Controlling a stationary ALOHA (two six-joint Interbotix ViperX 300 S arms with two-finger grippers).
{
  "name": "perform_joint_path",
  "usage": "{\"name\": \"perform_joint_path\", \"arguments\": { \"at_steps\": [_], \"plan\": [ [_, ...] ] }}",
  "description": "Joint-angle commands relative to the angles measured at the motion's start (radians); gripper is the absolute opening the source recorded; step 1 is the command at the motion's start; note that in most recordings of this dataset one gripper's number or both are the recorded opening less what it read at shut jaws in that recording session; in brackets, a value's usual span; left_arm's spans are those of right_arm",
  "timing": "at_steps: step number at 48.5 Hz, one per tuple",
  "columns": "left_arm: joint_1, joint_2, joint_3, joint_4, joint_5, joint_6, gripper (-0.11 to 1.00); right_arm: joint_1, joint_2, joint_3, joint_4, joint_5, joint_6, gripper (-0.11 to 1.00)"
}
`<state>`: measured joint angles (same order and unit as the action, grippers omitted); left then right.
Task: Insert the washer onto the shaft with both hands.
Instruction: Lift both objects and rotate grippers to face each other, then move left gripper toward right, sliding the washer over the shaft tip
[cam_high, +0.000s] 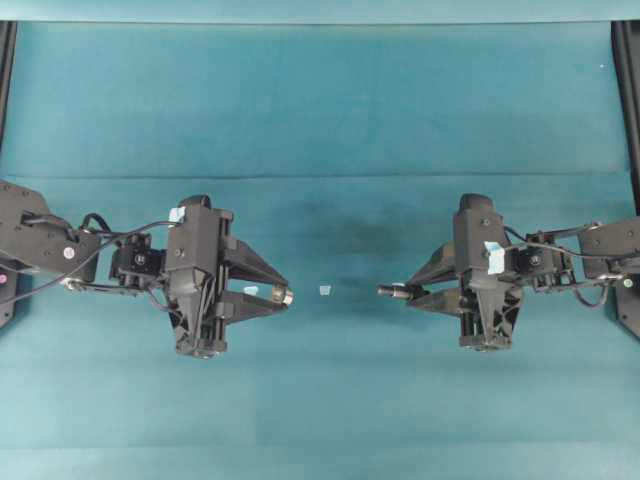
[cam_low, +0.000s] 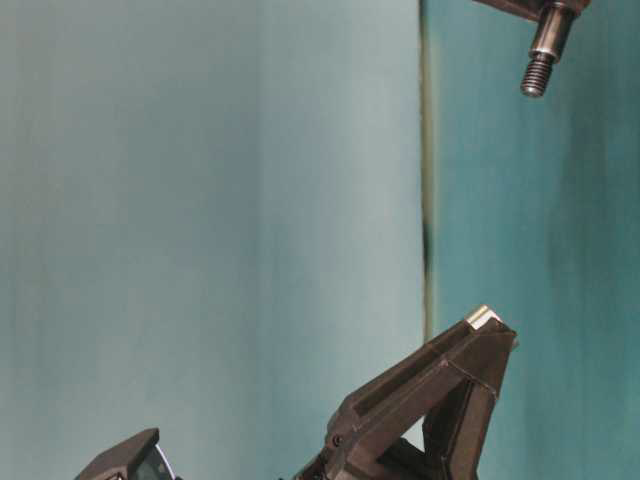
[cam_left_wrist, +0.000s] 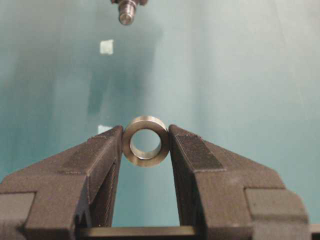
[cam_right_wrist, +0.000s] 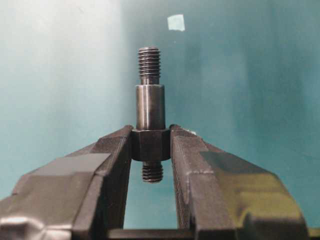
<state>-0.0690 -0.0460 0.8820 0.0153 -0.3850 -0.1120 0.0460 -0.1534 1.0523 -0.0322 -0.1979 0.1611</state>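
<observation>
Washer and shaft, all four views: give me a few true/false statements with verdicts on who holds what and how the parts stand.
1. The small grey metal ring washer is clamped between the left gripper's jaw tips. True.
2. The dark-grey stepped, threaded metal shaft lies loose on the teal cloth. False: the right gripper holds it by its wide collar, with a threaded end sticking out past the jaw tips.
3. The washer is already on the shaft. False: the overhead view shows a clear gap between them.
4. A pale blue tape scrap lies on the cloth between the two grippers. True.
5. The washer's hole faces the left wrist camera. True.
</observation>
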Motion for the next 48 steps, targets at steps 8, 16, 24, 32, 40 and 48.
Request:
{"name": "perform_joint_path", "arguments": {
  "at_steps": [8, 16, 24, 32, 40, 48],
  "plan": [
    [-0.002, 0.009, -0.035, 0.000, -0.032, -0.002, 0.36, 0.006, -0.002, -0.020, 0.002, -0.028, 0.009, 0.00],
    [-0.002, 0.040, -0.069, 0.000, -0.038, -0.002, 0.36, 0.006, 0.009, -0.032, 0.002, -0.044, 0.008, 0.00],
    [-0.002, 0.078, -0.104, 0.000, -0.041, -0.002, 0.36, 0.006, 0.023, -0.048, 0.002, -0.048, 0.008, 0.00],
    [-0.002, 0.097, -0.121, 0.000, -0.041, 0.000, 0.36, 0.009, 0.035, -0.057, 0.002, -0.049, 0.008, 0.00],
    [0.003, 0.098, -0.121, 0.000, -0.041, 0.000, 0.36, 0.011, 0.044, -0.060, 0.000, -0.057, 0.008, 0.00],
    [0.005, 0.100, -0.123, 0.000, -0.041, 0.000, 0.36, 0.018, 0.061, -0.064, 0.002, -0.072, 0.008, 0.00]
  ]
}}
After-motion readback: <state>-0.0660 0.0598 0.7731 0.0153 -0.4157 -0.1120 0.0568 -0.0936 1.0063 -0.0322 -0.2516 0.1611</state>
